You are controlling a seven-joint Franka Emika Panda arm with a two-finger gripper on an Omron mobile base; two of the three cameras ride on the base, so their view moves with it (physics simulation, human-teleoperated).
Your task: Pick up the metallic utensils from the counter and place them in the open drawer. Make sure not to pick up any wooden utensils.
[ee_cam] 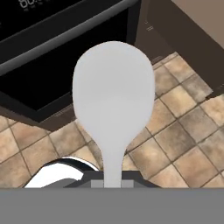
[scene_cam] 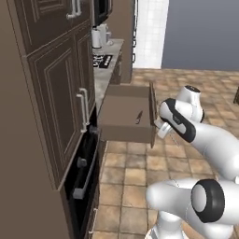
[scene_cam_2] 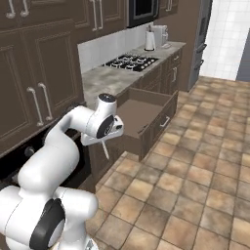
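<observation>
The gripper is closed tight on the thin handle of a grey metal spoon. In the hand view the spoon looks big, with its round bowl at 12 o'clock from the fingertips. Behind it are brown floor tiles and a black oven door. There are small pale marks at the top of the oven, too blurry to read.

The left base view shows the open drawer from above. A slim knife lies inside it, near the right wall. The gripper hangs just past the drawer's front corner, at about 4 o'clock from the knife, over the floor.

The right base view shows the spoon as a thin stick pointing down from the gripper, just beside the drawer at its 8 o'clock. This view also shows the wall counter with a stove and a coffee machine far back.
</observation>
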